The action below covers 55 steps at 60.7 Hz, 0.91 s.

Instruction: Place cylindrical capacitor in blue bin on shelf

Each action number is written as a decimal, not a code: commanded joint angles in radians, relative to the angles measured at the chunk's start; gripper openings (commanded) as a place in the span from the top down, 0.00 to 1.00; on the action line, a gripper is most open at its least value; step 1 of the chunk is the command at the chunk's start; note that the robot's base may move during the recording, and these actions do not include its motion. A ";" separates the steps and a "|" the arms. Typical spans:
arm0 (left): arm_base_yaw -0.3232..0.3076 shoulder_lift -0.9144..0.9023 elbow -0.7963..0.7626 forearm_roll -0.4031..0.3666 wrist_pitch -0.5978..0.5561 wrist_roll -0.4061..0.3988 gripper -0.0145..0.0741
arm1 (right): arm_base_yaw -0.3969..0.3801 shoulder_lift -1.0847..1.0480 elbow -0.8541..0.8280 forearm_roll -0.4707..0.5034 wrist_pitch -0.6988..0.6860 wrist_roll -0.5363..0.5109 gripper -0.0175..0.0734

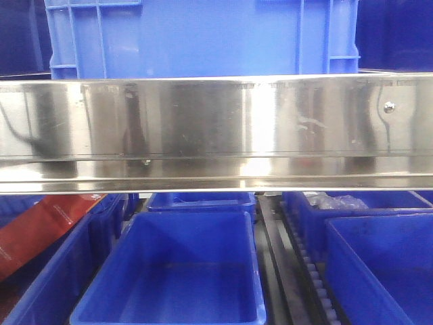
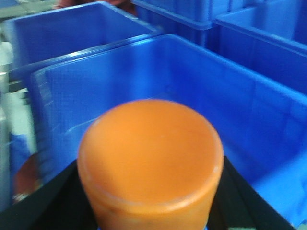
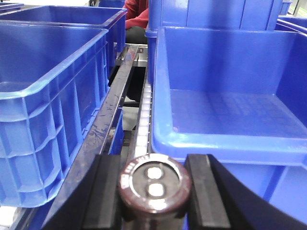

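Note:
In the right wrist view my right gripper [image 3: 154, 178] is shut on the cylindrical capacitor [image 3: 154, 186], a dark brown stub with a silvery end and two pale terminals. It hangs just before the near rim of a blue bin [image 3: 225, 143] ahead and to the right. In the left wrist view my left gripper [image 2: 150, 194] is shut on an orange cylinder [image 2: 148, 148], above a blue bin [image 2: 240, 110]. The shelf's shiny steel rail [image 1: 216, 128] crosses the front view, with a blue bin [image 1: 101, 291] below it. Neither gripper shows in the front view.
A large blue crate [image 1: 203, 34] stands on top of the shelf. A red-brown bag [image 1: 40, 227] lies in a left bin, and clear packets [image 1: 335, 201] in a right bin. A white roller track [image 3: 142, 115] and another blue bin [image 3: 48, 96] are left of the capacitor.

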 commanded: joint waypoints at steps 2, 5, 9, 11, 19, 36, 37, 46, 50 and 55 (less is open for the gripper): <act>-0.021 0.119 -0.080 -0.010 -0.004 0.001 0.96 | 0.002 -0.003 -0.008 -0.011 -0.073 -0.001 0.93; -0.028 0.164 -0.111 -0.014 -0.008 0.001 0.96 | 0.002 -0.003 -0.008 -0.011 -0.087 -0.001 0.93; -0.030 0.240 -0.151 -0.031 -0.019 0.001 0.96 | 0.002 -0.003 -0.008 -0.011 -0.092 -0.001 0.93; -0.030 0.270 -0.162 -0.034 -0.021 0.001 0.96 | 0.002 -0.003 -0.008 -0.011 -0.092 -0.001 0.93; -0.030 0.354 -0.202 -0.034 -0.025 0.001 0.94 | 0.002 -0.003 -0.008 -0.011 -0.092 -0.001 0.93; -0.030 0.411 -0.202 -0.034 -0.026 0.001 0.28 | 0.002 -0.003 -0.008 -0.011 -0.092 -0.001 0.93; -0.030 0.411 -0.202 -0.034 -0.027 0.001 0.23 | 0.002 -0.003 -0.008 -0.011 -0.092 -0.001 0.93; -0.030 0.402 -0.202 -0.034 -0.007 -0.001 0.22 | 0.002 -0.003 -0.008 -0.011 -0.092 -0.001 0.93; -0.030 0.380 -0.202 -0.034 0.027 -0.001 0.28 | 0.002 -0.003 -0.008 -0.011 -0.092 -0.001 0.93; -0.030 0.345 -0.202 -0.034 0.091 -0.013 0.39 | 0.002 -0.003 -0.008 -0.011 -0.092 -0.001 0.93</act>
